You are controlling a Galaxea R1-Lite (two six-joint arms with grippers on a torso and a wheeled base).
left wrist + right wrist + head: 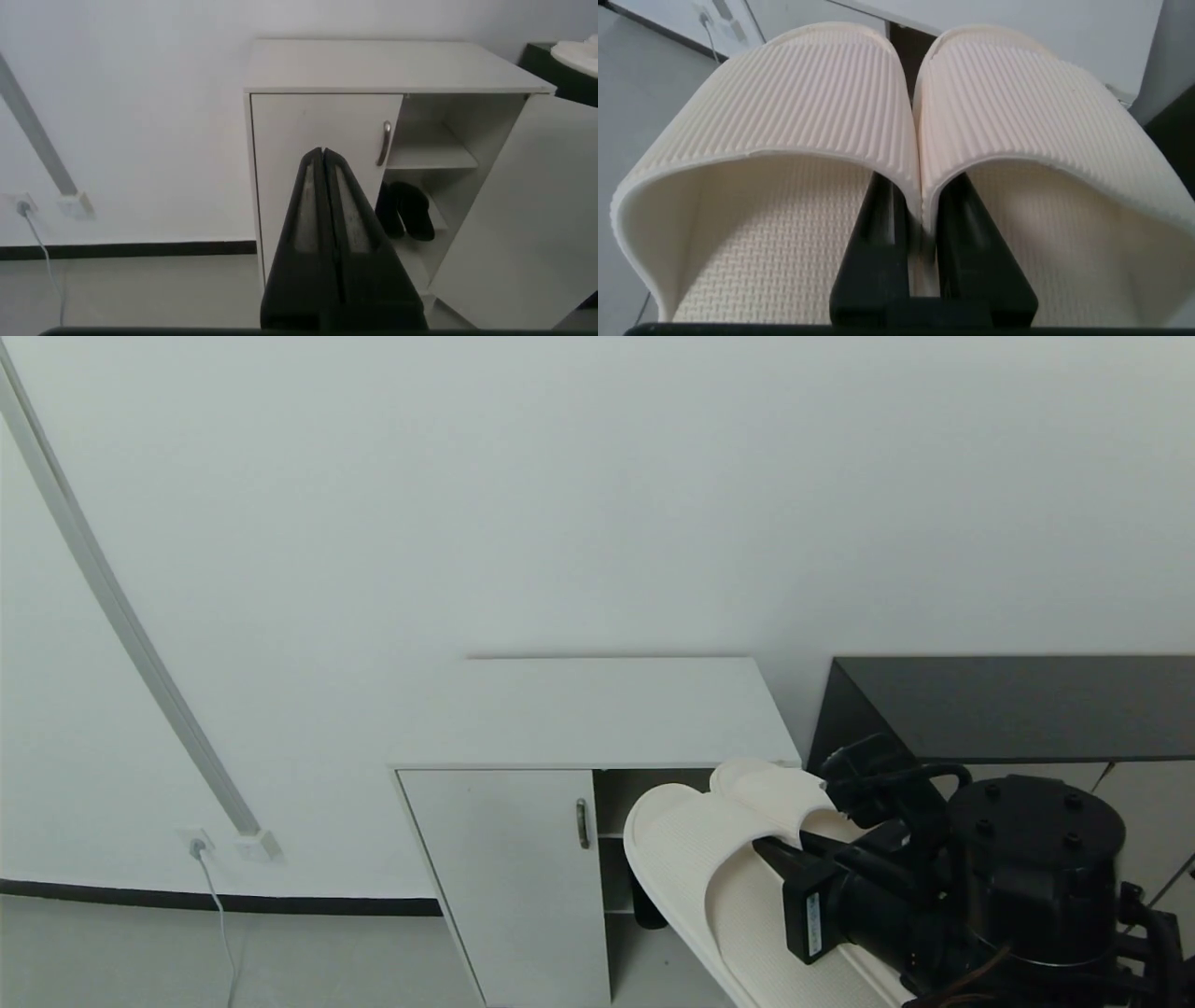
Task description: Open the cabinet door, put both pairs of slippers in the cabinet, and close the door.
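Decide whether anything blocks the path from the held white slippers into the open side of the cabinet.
Nothing visible does. The white slippers in the right tool hang before the cabinet's open right half; its door is swung aside, and the black slippers lie low inside, the upper shelf bare.

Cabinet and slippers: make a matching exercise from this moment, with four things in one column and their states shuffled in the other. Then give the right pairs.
Things
1. white slippers
2. dark slippers
3. left gripper
4. handled door

States
A. shut, holding nothing
B. closed
C. clamped in the right gripper
D. lying inside the cabinet

Pairs: 1-C, 2-D, 3-A, 4-B
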